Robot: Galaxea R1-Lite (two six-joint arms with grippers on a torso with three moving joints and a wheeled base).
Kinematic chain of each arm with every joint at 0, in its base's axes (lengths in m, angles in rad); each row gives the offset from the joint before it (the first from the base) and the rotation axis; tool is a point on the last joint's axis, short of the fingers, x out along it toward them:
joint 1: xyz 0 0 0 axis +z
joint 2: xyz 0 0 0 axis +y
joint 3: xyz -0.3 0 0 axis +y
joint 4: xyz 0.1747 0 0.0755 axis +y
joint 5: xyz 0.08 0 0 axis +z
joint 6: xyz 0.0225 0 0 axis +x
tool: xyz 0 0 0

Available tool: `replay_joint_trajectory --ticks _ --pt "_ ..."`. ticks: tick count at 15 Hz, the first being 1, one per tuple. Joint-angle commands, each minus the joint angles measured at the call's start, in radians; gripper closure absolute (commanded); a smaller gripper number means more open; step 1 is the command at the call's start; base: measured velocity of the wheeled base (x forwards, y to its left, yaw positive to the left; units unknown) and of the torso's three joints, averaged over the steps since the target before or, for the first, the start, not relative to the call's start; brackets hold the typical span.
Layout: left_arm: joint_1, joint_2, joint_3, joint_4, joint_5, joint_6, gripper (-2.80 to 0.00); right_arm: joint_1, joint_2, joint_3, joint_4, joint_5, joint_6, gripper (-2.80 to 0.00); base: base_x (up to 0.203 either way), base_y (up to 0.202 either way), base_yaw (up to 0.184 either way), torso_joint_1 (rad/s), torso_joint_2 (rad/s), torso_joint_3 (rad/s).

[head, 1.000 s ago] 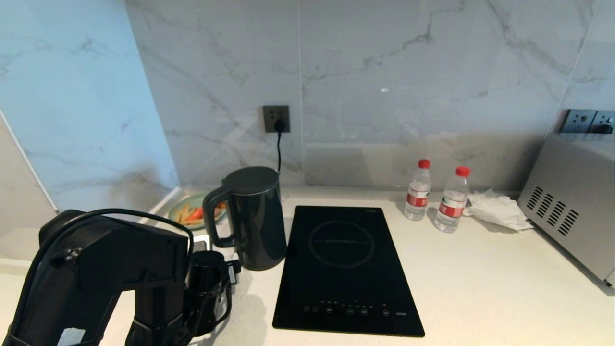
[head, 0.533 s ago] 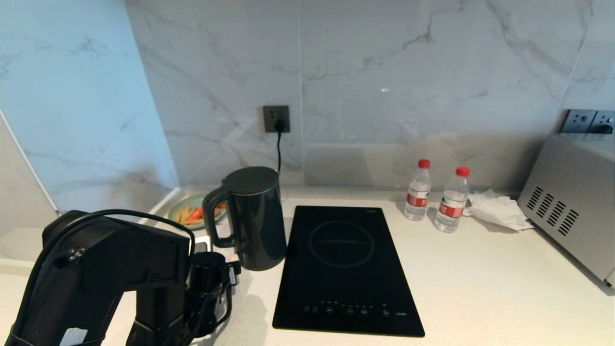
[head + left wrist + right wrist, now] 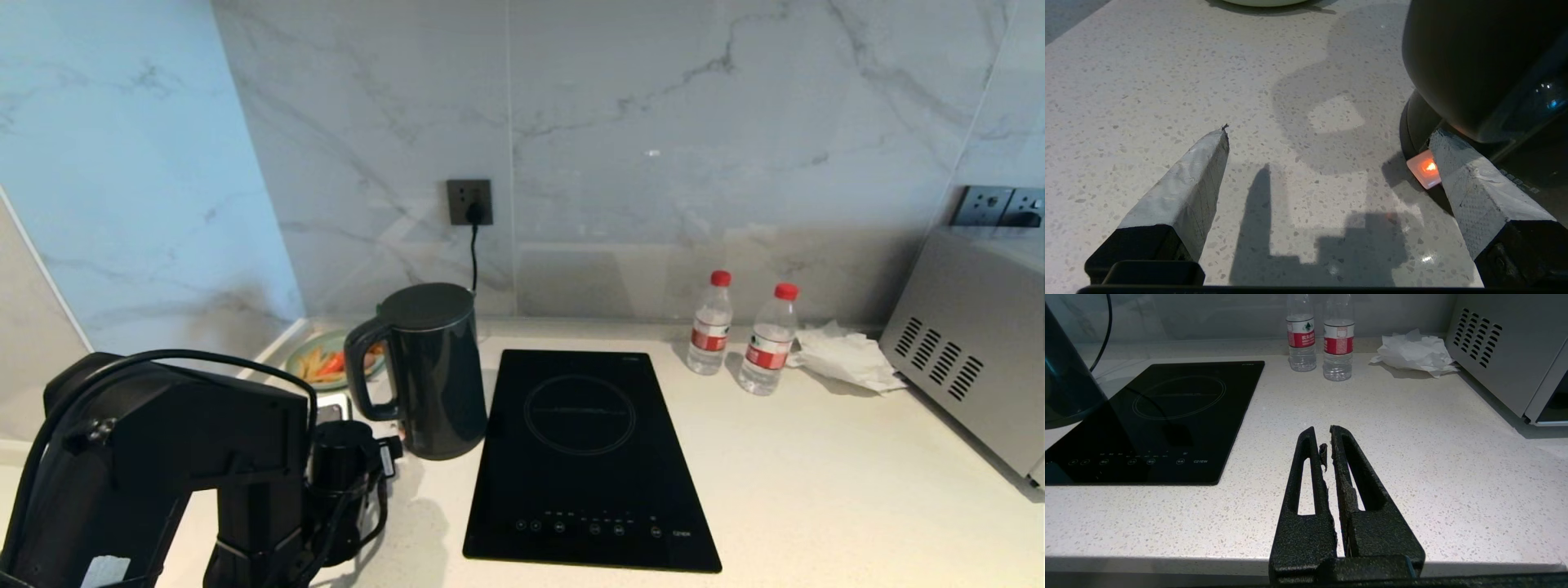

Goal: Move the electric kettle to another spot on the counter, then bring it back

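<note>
The electric kettle (image 3: pixel 429 367), tall and glossy black, stands on its round base at the back left of the white speckled counter (image 3: pixel 816 490), handle to the left. My left gripper (image 3: pixel 363 433) is low in front of it, near the handle's foot, largely hidden by my arm. In the left wrist view this gripper (image 3: pixel 1331 132) is wide open over bare counter (image 3: pixel 1167 81). One taped finger sits beside the base's lit orange switch (image 3: pixel 1425 168), under the kettle (image 3: pixel 1474 61). My right gripper (image 3: pixel 1323 433) is shut and empty above the counter's front edge.
A black induction hob (image 3: pixel 584 457) lies just right of the kettle. Two water bottles (image 3: pixel 710 322), crumpled tissue (image 3: pixel 845 355) and a grey appliance (image 3: pixel 971 351) stand at the back right. A plate of food (image 3: pixel 318 359) sits behind the kettle, and a cord runs to the wall socket (image 3: pixel 470 202).
My left arm has edged a little to the left in the head view, its gripper still open. The kettle has stayed where it was.
</note>
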Motion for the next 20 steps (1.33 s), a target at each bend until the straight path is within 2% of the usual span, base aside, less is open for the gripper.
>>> replay_joint_trajectory --ticks 1,5,11,14,20 --pt "0.023 -0.018 0.001 -0.009 0.002 0.000 -2.80 0.000 0.000 0.000 0.000 0.000 0.000 0.00 0.000 0.000 0.000 0.000 0.00 0.000" --pt "0.034 0.006 0.001 -0.009 0.005 0.015 -2.80 0.000 0.000 0.000 0.000 0.000 0.000 0.00 0.000 0.000 0.000 0.000 0.00 0.000" --pt "0.097 0.023 0.010 -0.009 0.003 0.051 -2.80 0.000 0.000 0.000 0.001 0.000 0.000 0.00 0.000 0.000 0.000 0.000 0.00 0.000" --pt "0.089 0.029 0.016 -0.009 0.003 0.052 -2.80 0.000 0.000 0.000 0.001 0.000 0.000 0.00 0.000 0.000 0.000 0.000 0.00 0.000" --pt "0.023 0.062 0.036 -0.009 0.005 0.058 -2.80 0.000 0.000 0.000 0.000 0.000 0.000 0.00 0.000 0.000 0.000 0.000 0.00 0.000"
